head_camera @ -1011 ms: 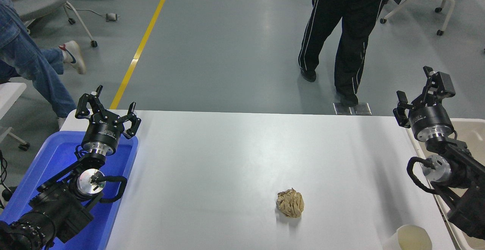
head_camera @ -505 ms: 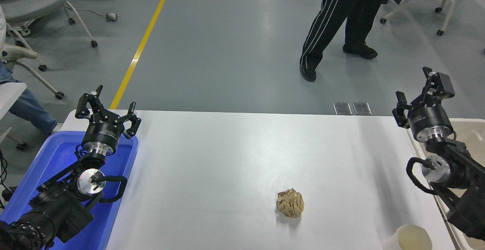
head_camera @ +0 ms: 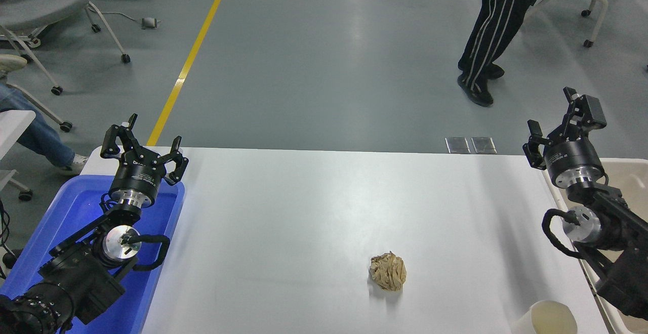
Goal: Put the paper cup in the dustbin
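Observation:
The paper cup (head_camera: 548,318) is cream with a pale yellowish inside. It stands upright at the table's near right corner, partly cut off by the picture's bottom edge. The dustbin (head_camera: 628,177) is a beige bin beside the table's right edge, mostly hidden behind my right arm. My right gripper (head_camera: 559,121) is open and empty, held high near the table's far right corner, well beyond the cup. My left gripper (head_camera: 144,144) is open and empty, parked over the blue tray at the lower left.
A crumpled tan-brown paper wad (head_camera: 388,272) lies on the white table (head_camera: 314,212), left of the cup. A bright blue tray (head_camera: 76,212) sits at the table's left edge. A person's legs (head_camera: 488,30) are on the floor beyond. Office chairs stand at the far corners.
The person in dark trousers has walked right and away from the table. The person at the far left has drawn back. My right gripper has shifted very slightly left; the left arm is still.

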`<state>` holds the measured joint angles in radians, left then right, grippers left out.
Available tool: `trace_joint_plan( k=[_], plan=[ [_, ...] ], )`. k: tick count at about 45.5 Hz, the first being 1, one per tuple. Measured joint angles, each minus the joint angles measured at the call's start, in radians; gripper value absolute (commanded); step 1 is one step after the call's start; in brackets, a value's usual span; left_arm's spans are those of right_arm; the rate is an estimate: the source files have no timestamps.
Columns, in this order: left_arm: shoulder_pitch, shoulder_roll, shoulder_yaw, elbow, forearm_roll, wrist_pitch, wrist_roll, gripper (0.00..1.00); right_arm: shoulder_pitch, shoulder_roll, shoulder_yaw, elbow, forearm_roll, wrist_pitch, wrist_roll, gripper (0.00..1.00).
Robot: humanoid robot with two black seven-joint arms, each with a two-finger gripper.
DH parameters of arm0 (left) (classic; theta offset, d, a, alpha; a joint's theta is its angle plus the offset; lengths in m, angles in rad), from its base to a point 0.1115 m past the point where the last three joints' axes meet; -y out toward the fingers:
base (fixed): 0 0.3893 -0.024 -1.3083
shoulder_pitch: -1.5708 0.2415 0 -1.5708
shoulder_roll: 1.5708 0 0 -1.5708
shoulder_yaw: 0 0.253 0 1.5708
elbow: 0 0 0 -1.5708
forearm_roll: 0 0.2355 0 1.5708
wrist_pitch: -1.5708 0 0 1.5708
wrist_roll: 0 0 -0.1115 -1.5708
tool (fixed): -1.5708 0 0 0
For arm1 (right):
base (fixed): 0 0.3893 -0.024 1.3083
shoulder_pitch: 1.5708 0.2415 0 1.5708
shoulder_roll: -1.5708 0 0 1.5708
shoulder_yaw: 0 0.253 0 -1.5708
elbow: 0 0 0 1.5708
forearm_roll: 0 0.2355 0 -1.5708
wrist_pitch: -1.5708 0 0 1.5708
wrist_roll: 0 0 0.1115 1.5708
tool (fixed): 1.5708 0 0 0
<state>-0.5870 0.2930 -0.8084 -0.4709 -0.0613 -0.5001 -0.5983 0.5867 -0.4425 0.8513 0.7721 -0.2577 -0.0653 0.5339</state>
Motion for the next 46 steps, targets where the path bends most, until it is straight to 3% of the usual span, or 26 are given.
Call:
trace_joint_plan(
  k=[31,36,46],
  plan=[
    [0.0,0.0,0.0,0.0,0.0,0.0,0.0,1.0,0.036,-0.012,-0.049,-0.021,-0.009,-0.001,-0.002,0.99],
    [0.0,0.0,0.0,0.0,0.0,0.0,0.0,1.0,0.097,-0.06,-0.186,-0.018,-0.012,-0.001,-0.004,0.99],
    [0.0,0.0,0.0,0.0,0.0,0.0,0.0,1.0,0.333,-0.206,-0.674,0.036,-0.018,0.004,-0.005,0.99]
  ],
)
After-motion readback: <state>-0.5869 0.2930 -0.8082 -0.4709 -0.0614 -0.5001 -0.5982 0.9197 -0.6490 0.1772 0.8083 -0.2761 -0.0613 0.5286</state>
